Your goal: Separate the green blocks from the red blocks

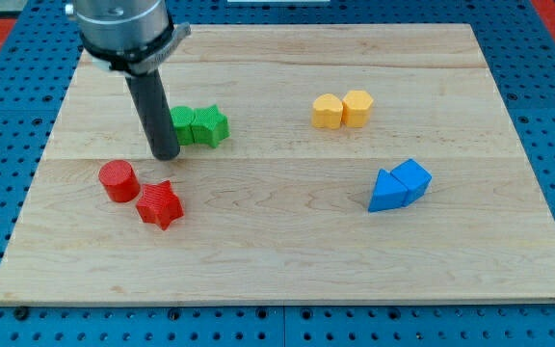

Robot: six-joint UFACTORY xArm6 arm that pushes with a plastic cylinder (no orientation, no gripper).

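Note:
Two green blocks sit together left of the board's centre: a green cylinder (183,126) and a green star (210,125) touching it on the right. Below them and further left lie a red cylinder (118,180) and a red star (159,203), close together. My tip (166,154) stands just left of and slightly below the green cylinder, up and right of the red cylinder, between the two pairs. The rod hides the green cylinder's left edge.
Two yellow blocks (341,110) sit together at the upper right of centre. Two blue blocks (399,184) sit together at the right. The wooden board (287,260) lies on a blue perforated table.

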